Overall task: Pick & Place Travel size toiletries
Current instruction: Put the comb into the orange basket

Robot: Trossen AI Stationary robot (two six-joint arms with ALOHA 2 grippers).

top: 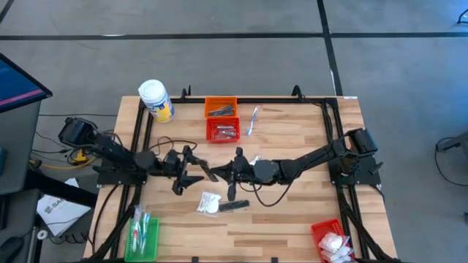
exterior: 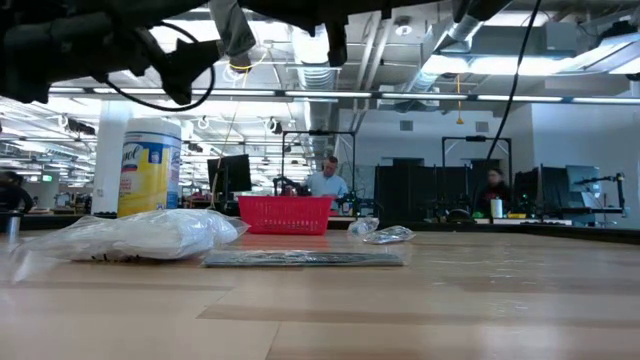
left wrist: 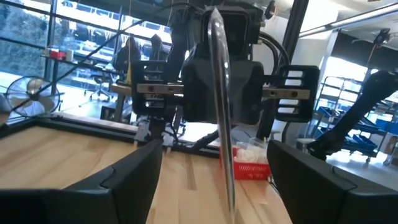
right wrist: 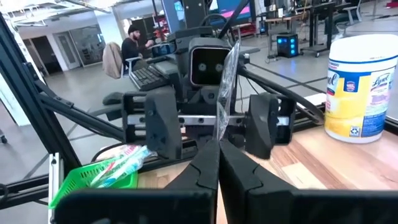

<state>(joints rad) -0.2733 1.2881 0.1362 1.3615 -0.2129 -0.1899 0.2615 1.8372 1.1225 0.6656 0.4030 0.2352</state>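
mid-air handover above the table centre: the right gripper (right wrist: 217,163), fingers pinched together, holds a thin clear-plastic stick (right wrist: 225,84) upright, and the left gripper (left wrist: 214,180) faces it with fingers spread wide on either side of the stick (left wrist: 219,93), not gripping it. sorting appears partly done: the orange basket (top: 220,107) and the red basket (top: 221,131) in front of it hold dark tubes, the green basket (top: 144,237) at the front left holds clear sticks, and a red basket (top: 333,237) at the front right holds white packets. still loose are a white packet (top: 208,204) and a dark tube (top: 234,206) lying just beside each other near the front, a foil sachet (top: 254,120) by the far baskets, and a small piece (top: 256,160) near the right gripper. the surface is pale wood, framed in black rails; a jar (top: 156,100) stands at the far left corner. beyond lies an open workshop with desks, monitors and seated people (exterior: 325,180).
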